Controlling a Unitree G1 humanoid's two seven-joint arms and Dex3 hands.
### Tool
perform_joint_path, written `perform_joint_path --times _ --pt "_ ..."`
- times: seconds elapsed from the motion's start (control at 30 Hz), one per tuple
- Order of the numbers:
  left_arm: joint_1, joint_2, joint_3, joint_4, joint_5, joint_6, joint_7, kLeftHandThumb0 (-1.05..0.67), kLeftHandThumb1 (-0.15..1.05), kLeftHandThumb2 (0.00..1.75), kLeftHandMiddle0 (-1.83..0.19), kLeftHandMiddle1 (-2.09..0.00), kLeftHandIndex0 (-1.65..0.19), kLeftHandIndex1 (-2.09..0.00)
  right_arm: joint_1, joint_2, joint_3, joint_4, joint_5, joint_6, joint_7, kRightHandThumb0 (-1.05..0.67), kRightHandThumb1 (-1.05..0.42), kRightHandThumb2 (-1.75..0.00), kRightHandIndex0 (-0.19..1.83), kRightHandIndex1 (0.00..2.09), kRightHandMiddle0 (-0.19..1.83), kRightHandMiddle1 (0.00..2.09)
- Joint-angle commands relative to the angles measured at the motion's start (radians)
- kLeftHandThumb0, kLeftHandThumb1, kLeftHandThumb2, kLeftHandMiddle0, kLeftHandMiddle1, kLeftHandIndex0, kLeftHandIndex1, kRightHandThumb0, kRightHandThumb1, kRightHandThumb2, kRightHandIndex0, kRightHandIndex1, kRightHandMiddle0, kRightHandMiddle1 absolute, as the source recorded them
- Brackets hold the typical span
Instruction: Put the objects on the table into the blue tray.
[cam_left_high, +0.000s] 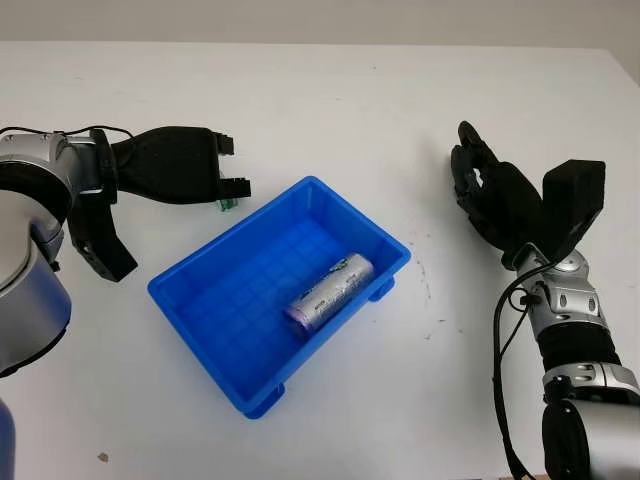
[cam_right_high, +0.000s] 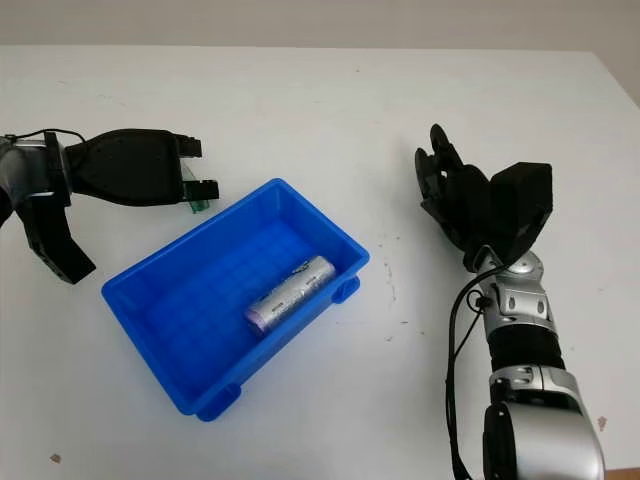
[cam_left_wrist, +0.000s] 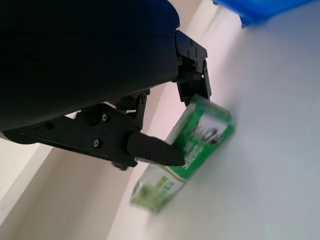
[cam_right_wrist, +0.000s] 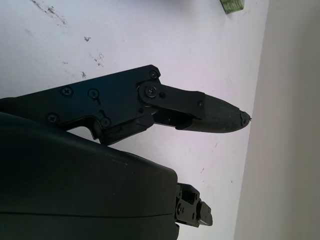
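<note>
A blue tray (cam_left_high: 215, 330) sits mid-table with a silver and purple cylinder (cam_left_high: 330, 292) lying inside it. A small green box (cam_left_wrist: 192, 150) lies on the table just beyond the tray's far left corner, and its edge (cam_left_high: 227, 205) peeks out beneath my left hand (cam_left_high: 225, 170). That hand is low over the box with black fingers (cam_left_wrist: 155, 150) on either side of it, not closed on it. My right hand (cam_left_high: 490, 190) is open, held above the table to the right of the tray and holding nothing.
The white table (cam_left_high: 340, 110) runs wide behind and in front of the tray. Small dark scuff marks (cam_left_high: 425, 280) dot the surface between the tray and the right arm. A tiny speck (cam_left_high: 102, 457) lies near the front left.
</note>
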Motion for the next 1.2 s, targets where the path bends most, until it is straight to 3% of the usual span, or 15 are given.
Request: perform_joint_path --times 0.0,0.23,0.4,0.47,0.57,0.67,0.77,0.83,0.9,1.0,1.1,1.17 --pt "-0.008 0.008 0.034 0.007 -0.044 -0.011 -0.03 -0.48 1.05 0.39 -0.84 -2.09 -0.42 -2.09 0.027 -0.001 0.009 0.027 -0.006 0.013 0.007 -0.74 -1.05 -0.61 -0.19 0.0 -0.19 0.0" --pt "-0.058 0.009 0.08 -0.009 -0.129 -0.042 -0.064 -0.44 1.05 0.41 -0.95 -2.09 -0.58 -2.09 0.009 -0.002 0.02 0.043 -0.015 0.031 0.027 -0.73 -1.05 -0.6 -0.19 0.0 -0.19 0.0" --pt "-0.108 0.015 0.086 -0.011 -0.13 -0.02 -0.077 -0.43 1.05 0.43 -0.7 -2.09 -0.3 -2.05 0.004 -0.001 0.023 0.053 -0.021 0.029 0.032 -0.72 -1.05 -0.61 -0.19 0.0 -0.19 0.0" --pt "-0.127 0.02 0.081 -0.013 -0.12 0.003 -0.044 -0.43 1.05 0.42 -0.68 -2.09 -0.3 -1.99 0.004 -0.002 0.026 0.049 -0.024 0.037 0.03 -0.72 -1.05 -0.61 -0.19 0.0 -0.19 0.0" --pt "-0.152 0.031 0.08 -0.012 -0.117 0.005 -0.012 -0.41 1.05 0.31 -0.76 -2.09 -0.39 -2.08 0.003 0.0 0.025 0.045 -0.022 0.046 0.026 -0.72 -1.05 -0.61 -0.19 0.0 -0.19 0.0" --pt "-0.179 0.047 0.087 -0.014 -0.122 0.017 -0.007 -0.4 1.05 0.2 -0.69 -2.09 -0.3 -2.08 0.001 0.001 0.026 0.046 -0.022 0.052 0.024 -0.72 -1.05 -0.61 -0.19 0.0 -0.19 0.0" --pt "-0.206 0.067 0.101 -0.023 -0.131 0.024 0.035 -0.4 1.05 0.25 -0.76 -2.09 -0.36 -2.09 0.001 0.003 0.028 0.046 -0.025 0.053 0.02 -0.72 -1.05 -0.61 -0.19 0.0 -0.19 0.0" --pt "-0.224 0.081 0.121 -0.029 -0.144 0.036 0.06 -0.43 1.05 0.33 -0.92 -2.09 -0.52 -2.09 0.001 0.004 0.03 0.049 -0.027 0.046 0.02 -0.73 -1.05 -0.61 -0.19 0.0 -0.19 0.0" --pt "-0.232 0.092 0.189 -0.039 -0.216 0.001 0.016 -0.45 1.05 0.34 -0.87 -2.09 -0.54 -2.09 0.001 0.007 0.028 0.046 -0.024 0.053 0.019 -0.73 -1.05 -0.62 -0.19 0.0 -0.19 0.0" --pt "-0.196 0.097 0.399 -0.109 -0.481 -0.184 -0.171 -0.42 1.05 0.32 -0.78 -2.09 -0.56 -2.09 0.003 0.01 0.031 0.048 -0.03 0.04 0.017 -0.73 -1.05 -0.62 -0.19 0.0 -0.19 0.0" --pt "-0.086 0.079 0.66 -0.235 -0.932 -0.361 -0.621 -0.37 1.05 0.44 -0.96 -2.09 -0.52 -2.09 -0.001 0.013 0.029 0.057 -0.029 0.036 0.02 -0.73 -1.05 -0.62 -0.19 0.0 -0.19 0.0" --pt "-0.02 0.084 0.738 -0.356 -1.109 -0.341 -0.828 -0.35 1.05 0.46 -1.06 -2.09 -0.47 -2.09 -0.004 0.015 0.029 0.061 -0.028 0.039 0.017 -0.73 -1.05 -0.61 -0.19 0.0 -0.19 0.0"
